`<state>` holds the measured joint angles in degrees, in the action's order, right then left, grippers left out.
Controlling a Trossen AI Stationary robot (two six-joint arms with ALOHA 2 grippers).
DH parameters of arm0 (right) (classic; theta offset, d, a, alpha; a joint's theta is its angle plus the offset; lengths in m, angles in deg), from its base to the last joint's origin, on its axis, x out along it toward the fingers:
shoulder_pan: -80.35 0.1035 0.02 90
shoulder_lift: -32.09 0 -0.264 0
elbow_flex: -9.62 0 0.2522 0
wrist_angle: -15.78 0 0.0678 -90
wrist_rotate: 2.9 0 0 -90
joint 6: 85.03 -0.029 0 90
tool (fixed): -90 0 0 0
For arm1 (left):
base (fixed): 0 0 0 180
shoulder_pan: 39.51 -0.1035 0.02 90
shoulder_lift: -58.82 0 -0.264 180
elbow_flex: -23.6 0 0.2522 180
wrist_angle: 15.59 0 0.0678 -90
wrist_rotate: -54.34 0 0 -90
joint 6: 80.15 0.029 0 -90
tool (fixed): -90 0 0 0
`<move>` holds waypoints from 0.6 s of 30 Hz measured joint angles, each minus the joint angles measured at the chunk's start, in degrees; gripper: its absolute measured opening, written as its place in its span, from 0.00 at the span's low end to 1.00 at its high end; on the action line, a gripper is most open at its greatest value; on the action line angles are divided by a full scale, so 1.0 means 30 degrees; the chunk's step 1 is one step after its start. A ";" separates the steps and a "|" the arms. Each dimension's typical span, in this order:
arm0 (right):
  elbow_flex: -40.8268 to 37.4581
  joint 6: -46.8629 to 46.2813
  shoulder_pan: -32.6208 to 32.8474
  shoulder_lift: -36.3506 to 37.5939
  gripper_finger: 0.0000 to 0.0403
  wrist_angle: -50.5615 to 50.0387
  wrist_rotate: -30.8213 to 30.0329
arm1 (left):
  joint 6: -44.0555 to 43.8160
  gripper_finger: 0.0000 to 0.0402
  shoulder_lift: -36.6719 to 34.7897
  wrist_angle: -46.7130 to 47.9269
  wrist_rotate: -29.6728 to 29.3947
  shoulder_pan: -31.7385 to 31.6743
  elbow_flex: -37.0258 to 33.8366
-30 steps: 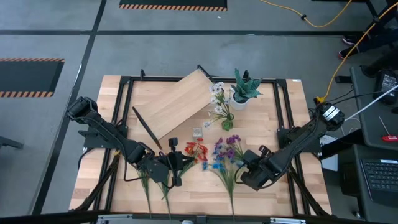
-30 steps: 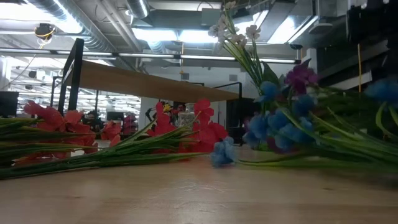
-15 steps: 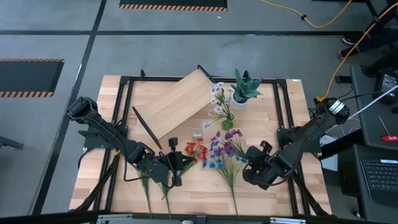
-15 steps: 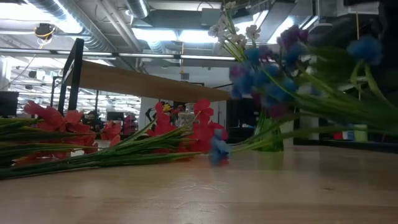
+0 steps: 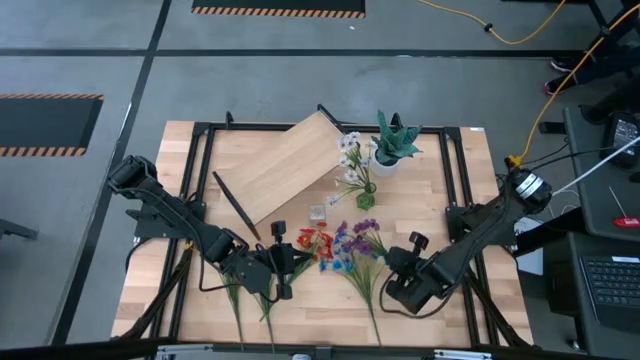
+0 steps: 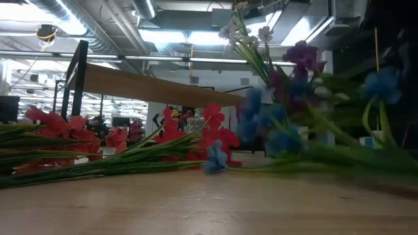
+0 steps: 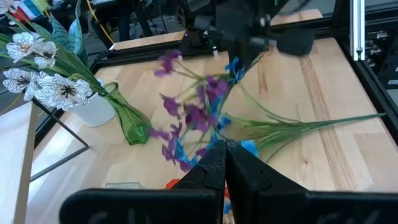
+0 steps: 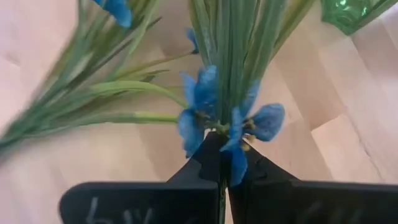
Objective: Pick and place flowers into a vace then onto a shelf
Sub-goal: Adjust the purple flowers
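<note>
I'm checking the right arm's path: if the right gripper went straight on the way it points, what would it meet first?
The right gripper, shut on the blue and purple flowers, points along their stems. Beyond those blooms, the table top looks like the first thing ahead, with the green vase well off line; depth is unclear.

The shelf stands slantwise on the far half of the table, and just off its right corner are a vase with a spray in it and, behind that, a potted plant. Nearer the front, one bunch of flowers lies left of centre with the left gripper over its stems. A second bunch sits just right of it, stems caught in the right gripper.
</note>
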<state>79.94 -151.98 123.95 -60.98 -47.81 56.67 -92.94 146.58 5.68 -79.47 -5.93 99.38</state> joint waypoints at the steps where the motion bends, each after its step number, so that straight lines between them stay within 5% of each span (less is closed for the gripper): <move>1: 0.0000 0.0021 -0.0010 -0.0433 0.01 -0.0070 0.0002 | -0.0007 0.01 0.0000 -0.0007 -0.0007 0.0000 0.0000; 9: 0.0000 -0.1578 -0.0058 -0.3022 0.01 -0.3977 -0.0017 | 0.0000 0.01 -0.0003 -0.0002 0.0000 0.0000 0.0000; 18: 0.0015 -0.2580 -0.0058 -0.3100 0.02 -0.5789 0.0015 | 0.0000 0.01 0.0000 -0.0006 0.0000 0.0000 0.0000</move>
<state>79.98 -159.72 123.77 -70.28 -65.18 56.72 -92.94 146.58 5.66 -79.47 -5.93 99.38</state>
